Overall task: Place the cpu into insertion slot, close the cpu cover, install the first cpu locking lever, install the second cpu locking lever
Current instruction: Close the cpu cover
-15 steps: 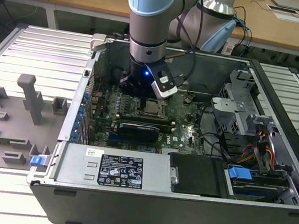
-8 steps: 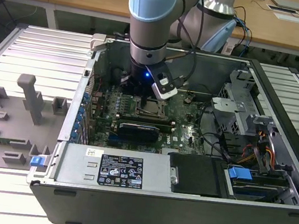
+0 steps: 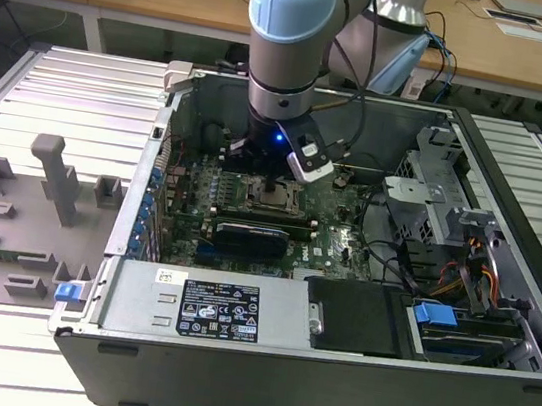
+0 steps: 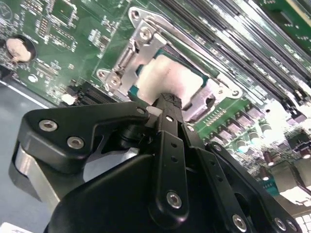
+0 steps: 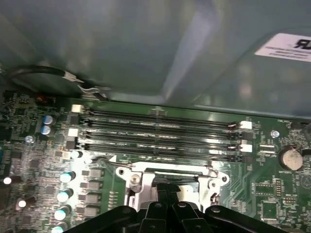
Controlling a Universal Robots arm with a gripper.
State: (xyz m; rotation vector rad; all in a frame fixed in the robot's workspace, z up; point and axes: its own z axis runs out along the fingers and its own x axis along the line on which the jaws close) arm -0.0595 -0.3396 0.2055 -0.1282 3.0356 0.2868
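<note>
One arm (image 3: 287,54) points straight down into the open case (image 3: 324,397), which lies on its side on the slatted table (image 3: 66,83). Seen from the room, the gripper (image 3: 272,183) hangs low over the green board (image 3: 342,235), directly above the slot (image 3: 281,202). A black card (image 3: 252,233) stands just beside the slot, on the side nearer the exterior camera.

Jaws: in the second wrist view the fingers (image 4: 168,109) are pressed together into one narrow tip. Nothing is seen between them.

Cpu: the cpu (image 4: 175,80) lies flat in the slot, silver top upward, with its green edge showing along two sides. The gripper's tip stands at one edge of that metal top. Whether it touches the top or sits just above it, I cannot tell.

Cover: silvery metal of the cover (image 4: 129,54) borders the cpu, with screw heads close by at the corners. Whether the cover is clamped down, I cannot tell.

Surroundings: four long memory slots (image 5: 160,133) run side by side just beside the slot, between it and the grey case wall. A coin cell (image 5: 290,158) sits on the board to one side of the slot, well apart from it. A row of capacitors (image 5: 65,177) stands on the other side. Grey fixtures (image 3: 57,178) rest on the table at the exterior view's left, outside the case and well apart from the arm.
</note>
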